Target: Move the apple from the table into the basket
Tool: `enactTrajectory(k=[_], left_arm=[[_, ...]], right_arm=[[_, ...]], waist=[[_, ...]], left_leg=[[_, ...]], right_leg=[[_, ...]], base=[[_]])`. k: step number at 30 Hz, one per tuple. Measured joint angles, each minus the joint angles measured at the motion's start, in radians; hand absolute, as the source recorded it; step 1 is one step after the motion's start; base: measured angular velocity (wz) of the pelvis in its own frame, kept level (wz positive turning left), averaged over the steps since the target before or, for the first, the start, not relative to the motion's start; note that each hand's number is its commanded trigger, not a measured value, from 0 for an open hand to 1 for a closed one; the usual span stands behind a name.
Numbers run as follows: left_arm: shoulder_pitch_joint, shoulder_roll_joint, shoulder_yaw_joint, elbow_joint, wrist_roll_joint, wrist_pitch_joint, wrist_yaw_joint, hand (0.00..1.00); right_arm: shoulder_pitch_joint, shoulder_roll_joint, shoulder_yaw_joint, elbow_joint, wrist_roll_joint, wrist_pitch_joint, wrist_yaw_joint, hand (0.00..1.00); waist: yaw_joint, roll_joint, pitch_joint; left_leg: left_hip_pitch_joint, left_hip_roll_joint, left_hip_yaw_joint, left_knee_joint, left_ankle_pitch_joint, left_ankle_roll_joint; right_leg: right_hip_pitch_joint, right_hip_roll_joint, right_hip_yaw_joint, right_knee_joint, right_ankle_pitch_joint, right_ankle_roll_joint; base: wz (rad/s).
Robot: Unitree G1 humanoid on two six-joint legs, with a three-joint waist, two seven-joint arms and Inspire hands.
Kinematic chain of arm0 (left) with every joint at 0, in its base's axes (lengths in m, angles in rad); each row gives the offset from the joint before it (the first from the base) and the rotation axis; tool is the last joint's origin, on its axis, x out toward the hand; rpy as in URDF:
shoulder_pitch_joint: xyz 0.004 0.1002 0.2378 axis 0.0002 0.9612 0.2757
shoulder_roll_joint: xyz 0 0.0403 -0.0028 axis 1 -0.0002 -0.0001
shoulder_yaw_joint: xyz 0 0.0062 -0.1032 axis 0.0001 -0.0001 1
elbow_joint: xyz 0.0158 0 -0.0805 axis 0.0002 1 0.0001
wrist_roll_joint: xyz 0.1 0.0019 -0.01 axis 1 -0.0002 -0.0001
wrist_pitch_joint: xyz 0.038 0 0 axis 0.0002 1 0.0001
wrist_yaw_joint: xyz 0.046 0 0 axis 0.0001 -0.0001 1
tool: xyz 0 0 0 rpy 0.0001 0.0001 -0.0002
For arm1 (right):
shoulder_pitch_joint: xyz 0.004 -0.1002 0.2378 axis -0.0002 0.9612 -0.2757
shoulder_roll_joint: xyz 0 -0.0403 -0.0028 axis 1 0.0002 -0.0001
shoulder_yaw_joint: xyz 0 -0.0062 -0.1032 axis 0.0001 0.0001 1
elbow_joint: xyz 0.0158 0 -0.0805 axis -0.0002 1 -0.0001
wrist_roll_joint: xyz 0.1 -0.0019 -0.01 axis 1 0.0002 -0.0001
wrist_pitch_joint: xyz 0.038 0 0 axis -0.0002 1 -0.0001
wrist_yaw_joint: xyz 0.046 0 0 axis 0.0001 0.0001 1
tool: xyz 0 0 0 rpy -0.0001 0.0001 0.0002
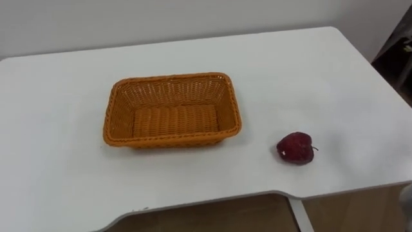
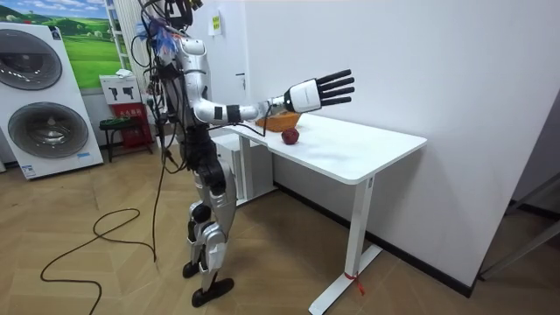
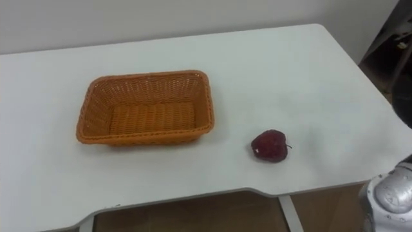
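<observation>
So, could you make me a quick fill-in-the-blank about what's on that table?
1. The apple lies on the ___, outside the basket.
2. The basket is ___ inside.
3. Seen by the robot, the apple is on the basket's ___ side.
4. The right hand, stretched out in the air, is ___ and holds nothing.
Missing words: table; empty; right; open.

- No text, number or brand can be read anywhere.
- Apple (image 1: 295,147): a small pale spot like a sticker on its skin, nothing legible on it.
- Washing machine (image 2: 44,105): a small label low on its front, print too small to read.
- Yellowish sheet (image 2: 214,24) on the wall (image 2: 420,61): marks too small to make out.
</observation>
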Motion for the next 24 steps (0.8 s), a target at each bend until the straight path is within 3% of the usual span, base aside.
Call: enactTrajectory(k=[6, 8, 12, 17, 24], left_arm=[[-0.002, 0.023, -0.032, -0.001, 0.001, -0.005, -0.030, 0.00], [-0.004, 0.023, -0.052, 0.000, 0.001, -0.013, -0.041, 0.00], [-0.008, 0.022, -0.052, -0.001, 0.001, -0.014, -0.049, 0.00], [-0.013, 0.024, -0.052, -0.009, 0.000, -0.012, -0.051, 0.00], [-0.019, 0.026, -0.079, -0.009, -0.004, -0.011, -0.052, 0.00]], right_arm=[[-0.001, -0.016, 0.140, 0.013, -0.073, 0.001, 0.156, 0.00], [-0.001, -0.016, 0.174, 0.051, -0.098, 0.001, 0.208, 0.00], [0.000, -0.016, 0.212, 0.093, -0.109, 0.004, 0.274, 0.00], [-0.001, -0.016, 0.249, 0.088, -0.106, 0.005, 0.358, 0.00], [0.000, -0.016, 0.276, 0.067, -0.099, 0.006, 0.422, 0.00]], waist=[[0.029, -0.011, 0.0103], [0.038, -0.015, 0.0117], [0.042, -0.013, 0.0107], [0.041, -0.002, 0.0011], [0.036, 0.003, -0.0018]], left_leg=[[0.000, 0.005, -0.004, -0.002, 0.000, 0.000], [-0.004, 0.006, -0.008, -0.002, 0.000, 0.000], [-0.010, 0.002, -0.013, -0.001, 0.000, 0.000], [-0.007, 0.003, -0.018, -0.001, 0.000, 0.000], [0.005, 0.007, -0.023, 0.002, 0.000, 0.000]], right_leg=[[0.002, -0.001, -0.011, 0.001, 0.004, -0.003], [0.007, -0.003, -0.035, -0.012, 0.011, -0.001], [0.007, -0.010, -0.058, -0.013, 0.012, 0.001], [0.010, -0.014, -0.074, -0.014, 0.013, 0.002], [0.025, -0.015, -0.085, -0.016, 0.013, 0.002]], base=[[0.00], [0.09], [0.10], [-0.01], [0.02]])
